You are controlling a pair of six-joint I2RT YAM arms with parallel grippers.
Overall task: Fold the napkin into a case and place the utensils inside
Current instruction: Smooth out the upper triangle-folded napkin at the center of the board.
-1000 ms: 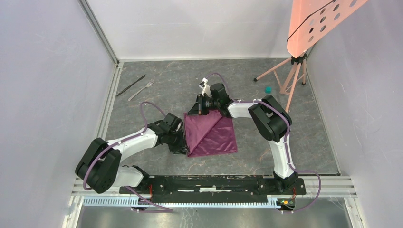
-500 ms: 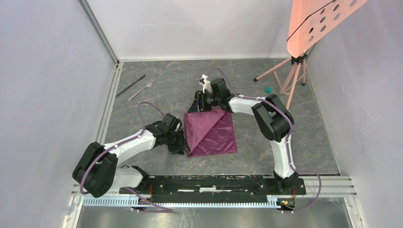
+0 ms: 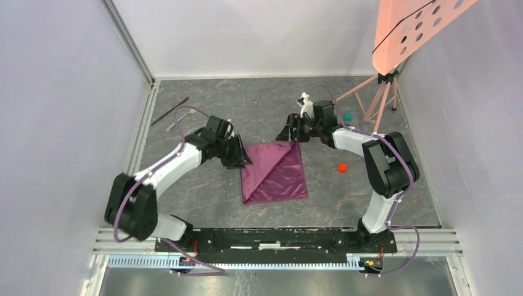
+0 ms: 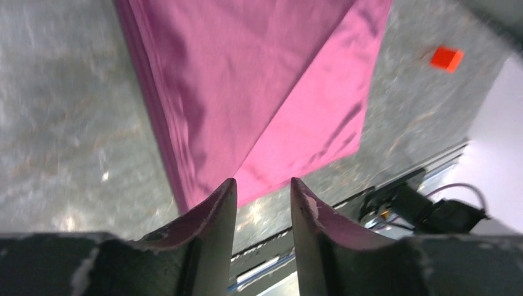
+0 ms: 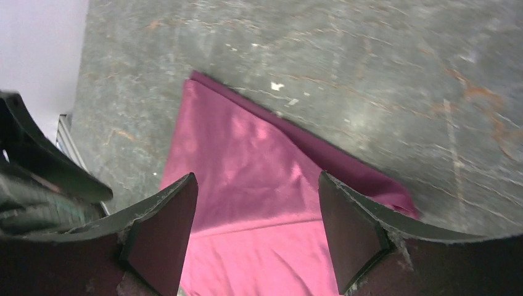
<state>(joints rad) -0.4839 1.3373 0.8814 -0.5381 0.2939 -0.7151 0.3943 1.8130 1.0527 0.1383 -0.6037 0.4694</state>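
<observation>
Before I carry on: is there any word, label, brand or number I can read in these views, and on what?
None can be read.
No text shows on the napkin, the table, the orange perforated panel, the red cube, the left arm or the right arm.
Any marking on the base rail is too small to tell.

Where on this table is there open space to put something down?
Bare tabletop lies at the far side, between the knife and the right end effector, and in the near strip between the napkin and the black rail. It is crowded at the napkin's far edge, where the left end effector also hovers.
</observation>
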